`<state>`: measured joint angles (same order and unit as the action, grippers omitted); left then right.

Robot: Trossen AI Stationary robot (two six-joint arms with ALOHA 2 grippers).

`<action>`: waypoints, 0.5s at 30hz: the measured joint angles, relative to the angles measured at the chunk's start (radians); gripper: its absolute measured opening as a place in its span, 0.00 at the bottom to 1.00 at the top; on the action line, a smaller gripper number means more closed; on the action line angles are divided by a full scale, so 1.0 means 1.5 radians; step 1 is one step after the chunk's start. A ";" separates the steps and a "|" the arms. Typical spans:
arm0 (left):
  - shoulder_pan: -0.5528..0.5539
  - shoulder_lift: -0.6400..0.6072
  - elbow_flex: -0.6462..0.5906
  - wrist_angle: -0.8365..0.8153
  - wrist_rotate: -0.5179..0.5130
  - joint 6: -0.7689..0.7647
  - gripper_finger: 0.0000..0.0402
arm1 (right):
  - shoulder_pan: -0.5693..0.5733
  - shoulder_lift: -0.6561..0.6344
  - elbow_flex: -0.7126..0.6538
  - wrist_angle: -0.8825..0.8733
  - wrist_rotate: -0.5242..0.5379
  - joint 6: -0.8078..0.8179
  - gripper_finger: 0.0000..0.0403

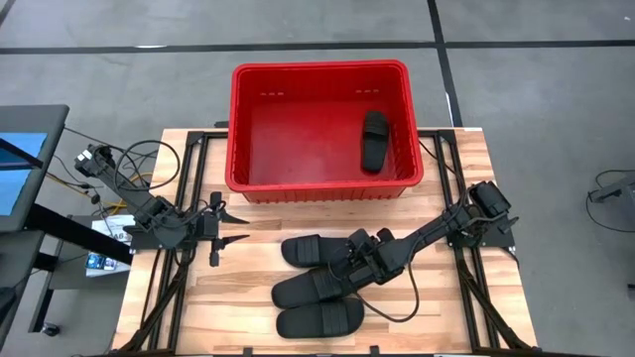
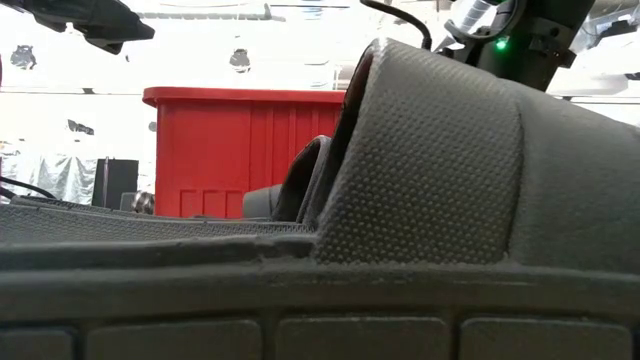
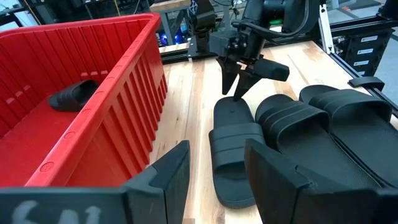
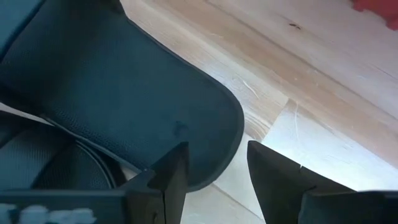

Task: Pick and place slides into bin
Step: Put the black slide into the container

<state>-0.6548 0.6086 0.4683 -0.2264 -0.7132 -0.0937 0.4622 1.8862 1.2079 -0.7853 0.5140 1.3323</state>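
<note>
Bin [image 1: 319, 74]: we are seeing one slide [image 1: 374, 140] lying inside.
Right gripper [image 1: 349, 248]: fingers apart, hovering over the three table slides [image 1: 317, 291].
Left gripper [image 1: 238, 226]: waiting, fingers apart.

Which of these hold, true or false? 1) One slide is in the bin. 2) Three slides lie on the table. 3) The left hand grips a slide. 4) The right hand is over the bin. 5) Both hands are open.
1) True: one slide lies in the bin, near its right wall.
2) True: three slides lie on the table, in front of the bin.
3) False: the left hand is open over bare table, holding nothing.
4) False: the right hand is down at the slides on the table.
5) True.
</note>
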 joint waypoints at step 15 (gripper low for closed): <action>0.000 0.000 0.000 0.000 0.000 0.000 0.36 | -0.010 0.000 0.000 0.007 -0.009 -0.021 0.38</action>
<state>-0.6548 0.6086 0.4683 -0.2264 -0.7132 -0.0940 0.4473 1.8862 1.2076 -0.7752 0.5009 1.3014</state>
